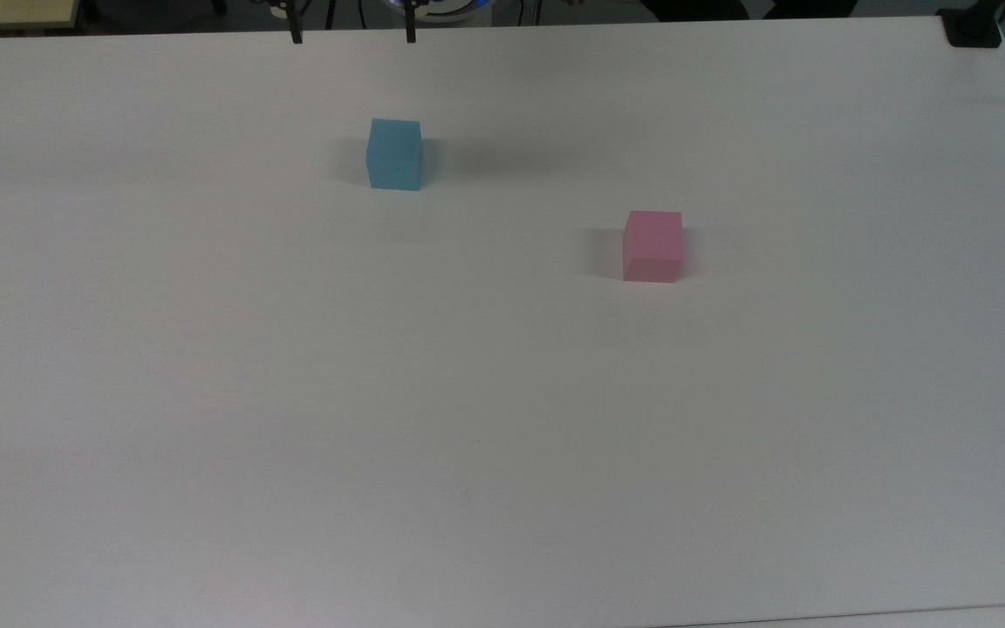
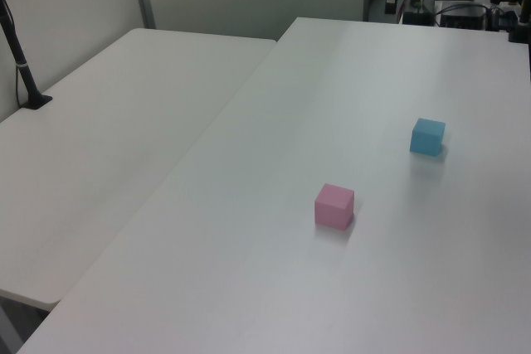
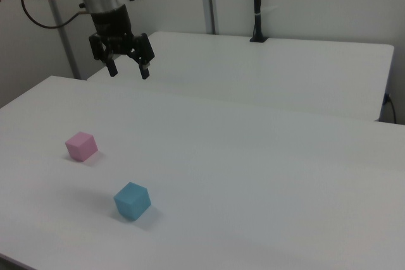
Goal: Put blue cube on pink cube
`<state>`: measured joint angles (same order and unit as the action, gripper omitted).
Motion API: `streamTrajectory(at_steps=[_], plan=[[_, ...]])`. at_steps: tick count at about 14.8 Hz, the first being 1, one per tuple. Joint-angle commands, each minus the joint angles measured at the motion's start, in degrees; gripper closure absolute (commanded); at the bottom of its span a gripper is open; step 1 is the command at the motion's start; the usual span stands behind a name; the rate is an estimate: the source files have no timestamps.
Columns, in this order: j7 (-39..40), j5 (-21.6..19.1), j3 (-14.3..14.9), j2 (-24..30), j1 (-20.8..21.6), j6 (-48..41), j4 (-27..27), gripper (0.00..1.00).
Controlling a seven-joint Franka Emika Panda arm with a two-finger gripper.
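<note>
nothing is grasped yet; the gripper (image 3: 128, 71) hangs high above the white table (image 1: 502, 436), fingers spread and empty; the blue cube (image 1: 394, 154) sits on the tabletop, well apart from the pink cube (image 1: 652, 246); the reach seems the step in hand; next it must descend and straddle the blue cube.

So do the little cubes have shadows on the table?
Yes, soft ones: in the top view the small sky-blue foam cube casts a faint grey smudge towards the top view's right, and the pale pink foam cube a dim patch on the top view's left; in the right view a soft shadow lies beside the blue one; in the left view the white table shows a gentle sheen.
</note>
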<state>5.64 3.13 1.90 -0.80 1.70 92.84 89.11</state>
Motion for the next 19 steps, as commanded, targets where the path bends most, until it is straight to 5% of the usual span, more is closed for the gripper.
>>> streamTrajectory(at_steps=[1, 16, 19], plan=[[-0.90, 0.12, -1.01, 0.63, 0.14, 1.02, 1.06, 0.00], [6.31, 2.32, -1.37, 1.85, -0.56, -5.04, 2.03, 0.00], [3.85, 1.18, -1.37, 6.23, -0.65, -2.33, 8.76, 0.00]])
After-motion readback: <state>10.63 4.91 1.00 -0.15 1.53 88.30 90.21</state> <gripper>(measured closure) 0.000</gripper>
